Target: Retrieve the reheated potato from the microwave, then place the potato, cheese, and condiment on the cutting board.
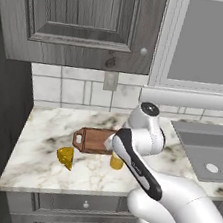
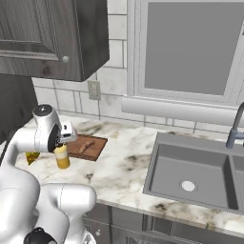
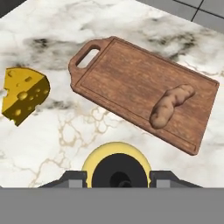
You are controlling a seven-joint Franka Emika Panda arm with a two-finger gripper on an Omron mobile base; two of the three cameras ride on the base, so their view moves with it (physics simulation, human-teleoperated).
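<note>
Item 1, condiment: bottom centre of the hand view, seen cap-up, standing on the marble counter just off the cutting board.

My gripper: fingers sit on either side of the bottle; I judge them clenched on it.

Item 2, potato: already lying on the board, right of centre.

Item 3, cheese: left edge, off the board.

Step in hand: fetching the condiment. Next: lift, carry over the board, set down clear of the potato.

Writing or labels: none legible.

Grey sink (faucet behind) in marble counter; wall outlet above.
</note>
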